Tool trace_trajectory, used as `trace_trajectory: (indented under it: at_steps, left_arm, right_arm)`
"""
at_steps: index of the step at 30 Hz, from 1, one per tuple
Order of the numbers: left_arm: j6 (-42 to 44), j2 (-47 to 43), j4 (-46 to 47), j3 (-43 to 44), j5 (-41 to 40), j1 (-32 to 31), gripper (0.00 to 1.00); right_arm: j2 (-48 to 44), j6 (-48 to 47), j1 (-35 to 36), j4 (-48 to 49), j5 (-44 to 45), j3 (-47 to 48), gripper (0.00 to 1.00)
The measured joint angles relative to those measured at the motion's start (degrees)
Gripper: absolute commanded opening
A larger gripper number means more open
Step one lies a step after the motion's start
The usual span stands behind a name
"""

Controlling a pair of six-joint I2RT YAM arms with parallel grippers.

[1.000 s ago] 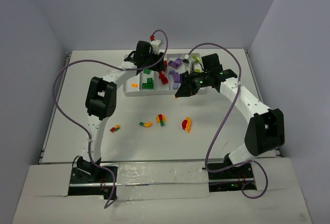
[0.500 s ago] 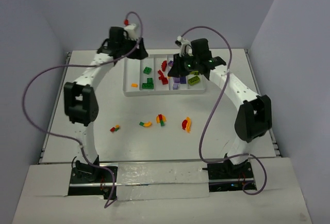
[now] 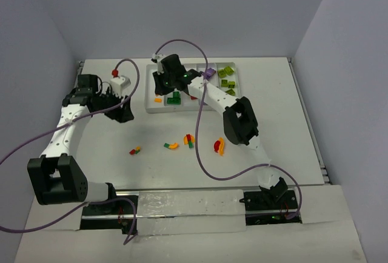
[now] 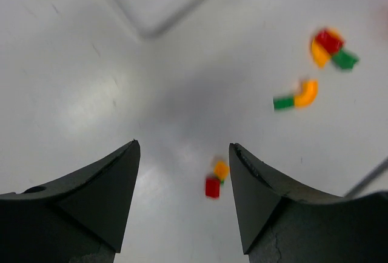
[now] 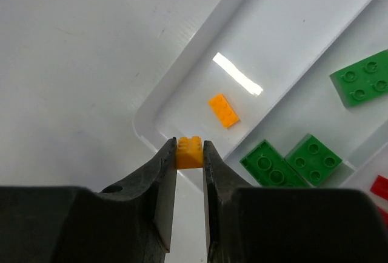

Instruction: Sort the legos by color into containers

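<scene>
My right gripper [image 5: 189, 143] is shut on a small orange lego [image 5: 189, 153] and hovers over the near-left corner of the white tray [image 5: 285, 26]. One flat orange lego [image 5: 224, 110] lies in that end container, and dark green legos [image 5: 271, 165] lie in the container beside it. My right gripper [image 3: 162, 86] is over the tray's [image 3: 194, 111] left end. The left gripper [image 4: 183, 145] stands open above the table, with a joined red and orange lego [image 4: 215, 181] lying below between its fingers. The left gripper [image 3: 127, 110] is left of the tray.
Loose on the table are a green-orange piece [image 4: 295, 97] and a red-orange-green cluster [image 4: 331, 48]. The overhead view adds a red-orange curved piece [image 3: 219, 146]. Lime legos [image 3: 227, 72] lie in the right-hand container. Purple cables [image 3: 203, 154] loop over the table.
The left arm swung from the tray's back left corner up and out over the table left of it, and its jaws opened wider. The right arm swept left across the tray, still holding the orange lego.
</scene>
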Motion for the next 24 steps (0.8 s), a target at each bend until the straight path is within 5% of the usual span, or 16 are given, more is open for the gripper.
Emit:
trace_trajectory:
  at_steps: [7,11,14,24]
  left_arm:
    - [14.4,-0.13,-13.04,-5.02,0.36,1.65,0.68]
    - [18.43,-0.63,-14.75,-9.62,-0.83,1.52,0.66]
    - [19.82,-0.89,-14.85,-12.78,-2.63,0.5,0.64]
    - [19.54,-0.59,-11.42,-17.26,-7.48,-2.85,0.55]
  right_arm:
    - [4.56,1.77,2.07,0.82,5.7,3.28,0.06]
    - [5.11,2.91,2.16,3.26,8.09,3.68,0.41]
    - [5.65,3.74,2.16,4.52,8.74,3.87,0.56]
    - [6.78,4.87,2.16,5.79,8.12,3.86,0.71]
